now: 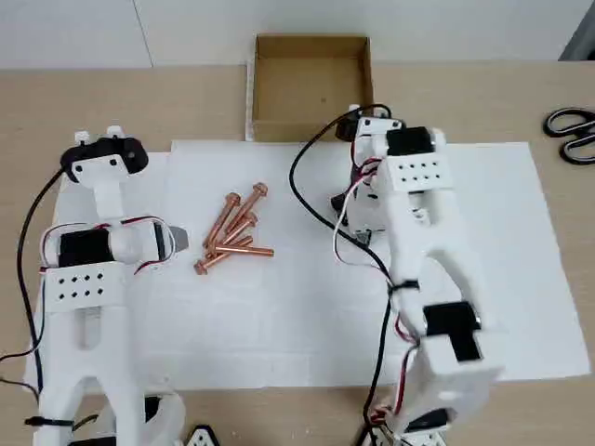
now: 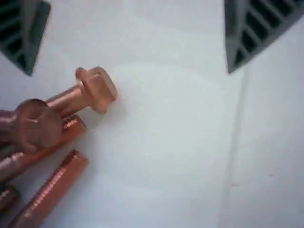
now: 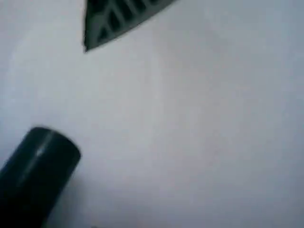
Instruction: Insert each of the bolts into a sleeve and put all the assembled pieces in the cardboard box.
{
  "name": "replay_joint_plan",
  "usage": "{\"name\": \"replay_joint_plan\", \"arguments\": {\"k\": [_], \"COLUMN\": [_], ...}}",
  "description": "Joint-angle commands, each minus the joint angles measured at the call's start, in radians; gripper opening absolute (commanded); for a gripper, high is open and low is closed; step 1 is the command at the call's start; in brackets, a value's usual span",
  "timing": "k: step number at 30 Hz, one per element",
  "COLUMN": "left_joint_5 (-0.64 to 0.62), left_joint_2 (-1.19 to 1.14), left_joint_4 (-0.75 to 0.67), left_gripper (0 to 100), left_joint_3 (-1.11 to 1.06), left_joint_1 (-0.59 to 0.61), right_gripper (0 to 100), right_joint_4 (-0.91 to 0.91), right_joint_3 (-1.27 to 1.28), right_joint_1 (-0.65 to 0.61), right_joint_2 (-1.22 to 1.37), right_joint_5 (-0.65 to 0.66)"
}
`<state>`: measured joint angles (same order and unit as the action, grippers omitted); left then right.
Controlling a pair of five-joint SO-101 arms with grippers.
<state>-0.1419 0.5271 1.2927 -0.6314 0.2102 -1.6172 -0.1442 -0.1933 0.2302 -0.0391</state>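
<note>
- Left claw (image 2: 137,42) is hanging wide open over the sheet (image 2: 190,156), just beside the piled bolts (image 2: 52,123).
- Right claw (image 1: 358,206) is sitting near a dark sleeve (image 3: 38,175); I cannot tell its opening.
- Box (image 1: 311,42) is standing beyond the sheet.

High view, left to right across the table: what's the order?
left arm → bolts → right arm → scissors
</note>
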Motion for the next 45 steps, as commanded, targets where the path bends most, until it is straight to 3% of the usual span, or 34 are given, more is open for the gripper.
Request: {"name": "replay_joint_plan", "arguments": {"k": [1, 12, 18, 24, 45], "left_joint_5": [0.003, 0.003, 0.006, 0.009, 0.009], "left_joint_2": [0.0, -0.002, -0.002, -0.002, -0.002], "left_joint_4": [0.005, 0.005, 0.005, -0.015, -0.032], "left_gripper": [25, 25, 25, 25, 25], "left_joint_3": [0.045, 0.044, 0.044, 0.004, -0.025], "left_joint_1": [0.003, 0.003, 0.003, 0.003, 0.002], "right_gripper": [21.6, 21.5, 21.4, 14.3, 14.3], "right_joint_4": [0.064, 0.229, 0.262, 0.294, 0.349], "right_joint_3": [-0.048, -0.048, -0.048, -0.048, -0.046], "right_joint_1": [-0.01, -0.042, -0.097, -0.091, -0.068], "right_joint_2": [0.041, 0.125, 0.147, 0.183, 0.297], "right_joint_5": [-0.014, -0.133, -0.135, -0.135, -0.133]}}
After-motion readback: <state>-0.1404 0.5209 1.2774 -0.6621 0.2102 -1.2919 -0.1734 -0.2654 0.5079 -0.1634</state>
